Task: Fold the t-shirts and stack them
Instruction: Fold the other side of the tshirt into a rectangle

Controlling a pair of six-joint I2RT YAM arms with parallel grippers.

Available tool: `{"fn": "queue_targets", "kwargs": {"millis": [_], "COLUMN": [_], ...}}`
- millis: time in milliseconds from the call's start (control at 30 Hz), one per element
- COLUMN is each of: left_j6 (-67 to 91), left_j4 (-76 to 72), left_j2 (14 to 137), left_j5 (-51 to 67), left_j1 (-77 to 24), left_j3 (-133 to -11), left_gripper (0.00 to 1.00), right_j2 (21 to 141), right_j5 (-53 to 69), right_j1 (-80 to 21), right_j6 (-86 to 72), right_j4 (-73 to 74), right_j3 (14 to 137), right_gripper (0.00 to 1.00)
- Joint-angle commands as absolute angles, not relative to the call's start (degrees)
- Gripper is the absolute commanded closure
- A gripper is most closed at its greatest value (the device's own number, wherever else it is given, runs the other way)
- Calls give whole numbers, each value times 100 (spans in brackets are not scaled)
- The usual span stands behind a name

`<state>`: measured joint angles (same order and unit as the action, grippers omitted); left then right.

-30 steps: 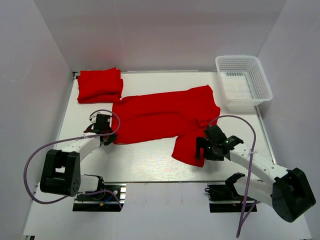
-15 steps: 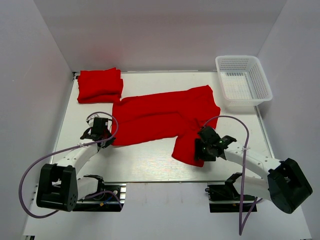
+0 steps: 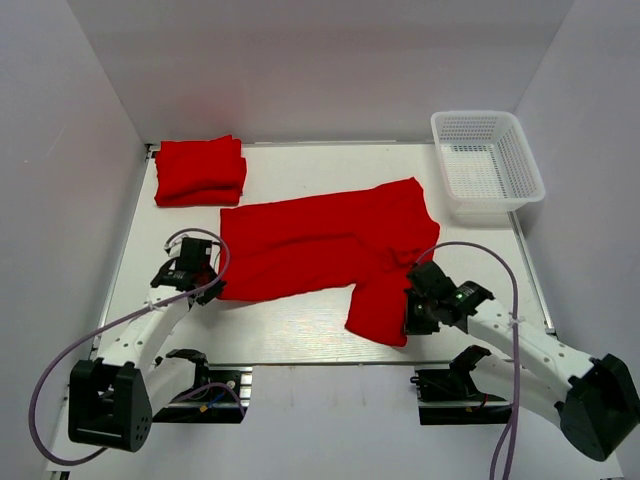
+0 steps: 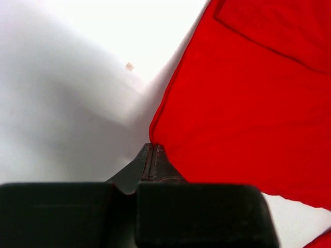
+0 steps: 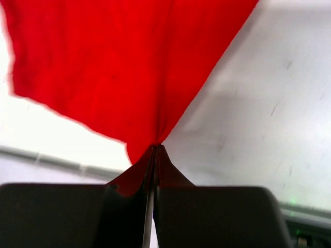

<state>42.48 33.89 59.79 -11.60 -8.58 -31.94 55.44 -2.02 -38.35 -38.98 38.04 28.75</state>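
A bright red t-shirt (image 3: 320,245) lies spread across the middle of the table, one end hanging toward the front right. My left gripper (image 3: 212,285) is shut on its left bottom corner (image 4: 155,135), the cloth pinched between the fingertips. My right gripper (image 3: 408,322) is shut on the shirt's front right corner (image 5: 155,135), the cloth bunched at its tips. A stack of folded red t-shirts (image 3: 199,171) sits at the back left.
A white mesh basket (image 3: 487,162) stands at the back right corner. White walls close in the table on the left, back and right. The table's front edge (image 3: 300,362) runs just ahead of the arm bases.
My right gripper closed on the shirt's front right corner. Both grippers moved toward the front edge, dragging the shirt nearer and flatter. The left gripper stayed shut on its corner.
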Motion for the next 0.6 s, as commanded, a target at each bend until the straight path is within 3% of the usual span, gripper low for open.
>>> {"fn": "queue_targets", "kwargs": {"millis": [0, 233, 467, 567], "left_j6": [4596, 4790, 4852, 4852], "left_j4": [4394, 4641, 4693, 4693], "left_j2": [5704, 6169, 6503, 6775], "left_j5": [-1300, -1406, -1626, -1679], "left_j1": [-905, -853, -853, -853], "left_j3": [-3288, -3558, -4253, -4587], "left_gripper": [100, 100, 100, 100], "right_j2": [5099, 5106, 5941, 6196], "right_j5": [429, 343, -1676, -1995], "right_j1": [-3929, -4008, -3911, -3762], "right_j6": [-4025, -3780, -4192, -4087], "right_j4": [4745, 5212, 4861, 4563], "right_j3": [3146, 3708, 5290, 5677], "right_gripper": [100, 100, 100, 100]}}
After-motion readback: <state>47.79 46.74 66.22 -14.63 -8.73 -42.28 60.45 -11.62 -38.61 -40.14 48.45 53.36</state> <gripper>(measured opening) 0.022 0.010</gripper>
